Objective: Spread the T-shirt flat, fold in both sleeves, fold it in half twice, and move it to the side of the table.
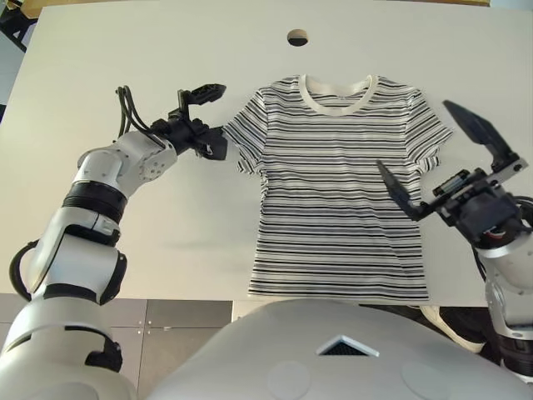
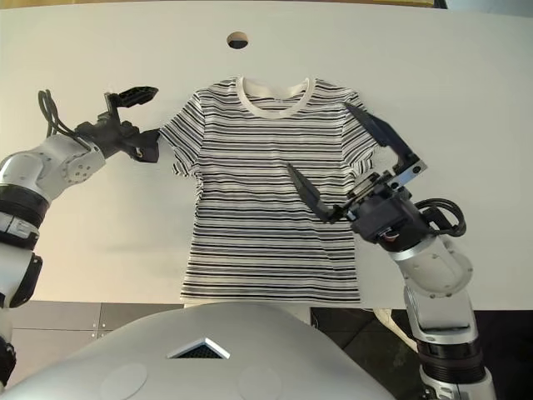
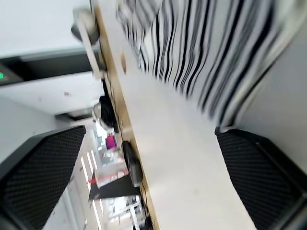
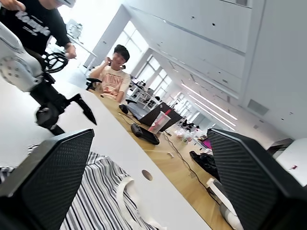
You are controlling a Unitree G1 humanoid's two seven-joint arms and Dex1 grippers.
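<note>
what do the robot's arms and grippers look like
The left arm and right arm have rounded silver-white shells with black rings at the joints. The left gripper and right gripper are black, each with two long tapered fingers whose pads carry a fine grid texture. Black cables loop beside both wrists.

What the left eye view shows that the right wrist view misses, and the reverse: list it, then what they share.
Left eye view alone: the T-shirt spread whole, down to its hem. Right wrist view alone: the room behind, with a cup and a dark device on a far desk. Shared: the T-shirt's collar, the table with its hole, the open left gripper, and the open right gripper.
</note>
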